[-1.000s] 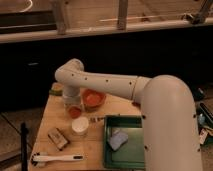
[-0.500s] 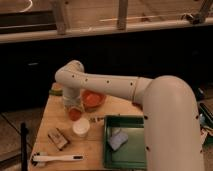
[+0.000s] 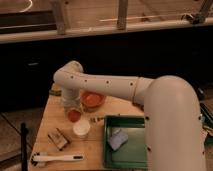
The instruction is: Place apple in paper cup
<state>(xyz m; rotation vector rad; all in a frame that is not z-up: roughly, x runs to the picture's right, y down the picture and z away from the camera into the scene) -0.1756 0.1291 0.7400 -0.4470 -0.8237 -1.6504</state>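
your arm (image 3: 115,86) sweeps in from the lower right, a thick white tube running left across the counter (image 3: 50,117), then bending sharply down at the elbow near the far left edge. the gripper (image 3: 73,109) hangs at the end of that downward link, pointing at the counter just left of the orange bowl (image 3: 92,100). the small reddish-orange round shape at its end is part of the gripper; i cannot tell whether the fingers are closed around anything. the paper cup (image 3: 81,129) is just below and slightly right of that round shape, close beside it, mouth up. to the right, a green tray (image 3: 135,125) holds a blue sponge (image 3: 117,139). a white-handled brush (image 3: 57,158) lies along the counter's near edge, a small brown block (image 3: 58,139) above it.
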